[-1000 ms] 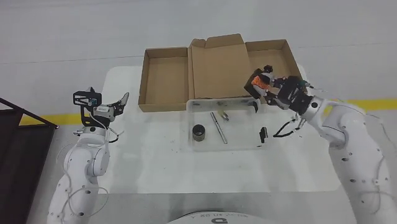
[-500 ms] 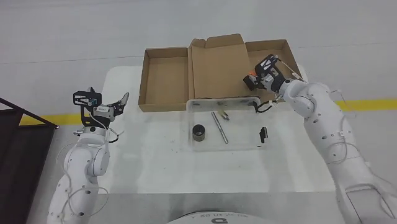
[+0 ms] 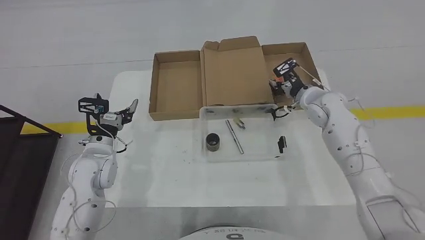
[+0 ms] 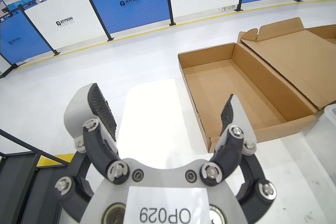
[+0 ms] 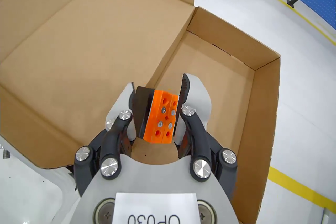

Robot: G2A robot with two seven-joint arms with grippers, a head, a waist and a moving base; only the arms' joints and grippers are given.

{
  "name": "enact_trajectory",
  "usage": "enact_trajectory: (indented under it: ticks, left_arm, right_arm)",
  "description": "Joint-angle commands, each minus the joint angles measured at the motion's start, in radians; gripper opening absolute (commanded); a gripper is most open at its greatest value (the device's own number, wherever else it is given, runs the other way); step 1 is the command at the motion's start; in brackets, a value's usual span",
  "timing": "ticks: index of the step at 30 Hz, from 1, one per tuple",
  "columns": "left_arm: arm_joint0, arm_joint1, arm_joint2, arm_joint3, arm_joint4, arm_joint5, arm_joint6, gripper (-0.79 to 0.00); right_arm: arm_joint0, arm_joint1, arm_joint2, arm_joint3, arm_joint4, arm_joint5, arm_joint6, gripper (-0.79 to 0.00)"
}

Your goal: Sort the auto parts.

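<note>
You're early in the sort: your right fingers (image 5: pixel 196 95) clamp the orange block (image 5: pixel 161 115) above the right compartment of the box (image 5: pixel 215 73), which looks empty, your left fingers (image 4: pixel 101 107) hang wide apart, and a ring (image 3: pixel 212 141), rod (image 3: pixel 234 136) and small black piece (image 3: pixel 281 144) wait in the tray (image 3: pixel 255 148).

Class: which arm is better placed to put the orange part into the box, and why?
Right. The right gripper is shut on the orange part above the box's open compartment. The left gripper is open and empty, beside the box's other end.
</note>
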Motion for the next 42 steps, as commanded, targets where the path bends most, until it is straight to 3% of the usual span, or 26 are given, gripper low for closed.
enact_trajectory:
  ticks: [1, 8, 16, 23, 35, 42]
  left_arm:
    - [0.000, 0.000, 0.000, 0.000, 0.000, 0.000, 0.000, 0.000]
    - [0.000, 0.000, 0.000, 0.000, 0.000, 0.000, 0.000, 0.000]
    - [0.000, 0.000, 0.000, 0.000, 0.000, 0.000, 0.000, 0.000]
    - [0.000, 0.000, 0.000, 0.000, 0.000, 0.000, 0.000, 0.000]
    - [0.001, 0.000, -0.005, -0.003, 0.002, 0.002, 0.004, 0.000]
    - [0.145, 0.008, -0.104, -0.163, 0.120, -0.002, 0.023, 0.000]
  right_arm:
    - [-0.014, 0.002, 0.012, -0.018, 0.001, 0.003, -0.013, 0.000]
    - [-0.122, 0.021, 0.089, -0.163, 0.023, -0.060, -0.095, 0.000]
    - [-0.316, 0.046, 0.162, -0.394, -0.004, -0.222, -0.234, 0.000]
    - [-0.444, 0.062, 0.226, -0.472, -0.044, -0.296, -0.363, 0.000]
    - [-0.449, 0.063, 0.230, -0.473, -0.046, -0.298, -0.368, 0.000]
    - [-0.449, 0.063, 0.230, -0.473, -0.046, -0.298, -0.368, 0.000]
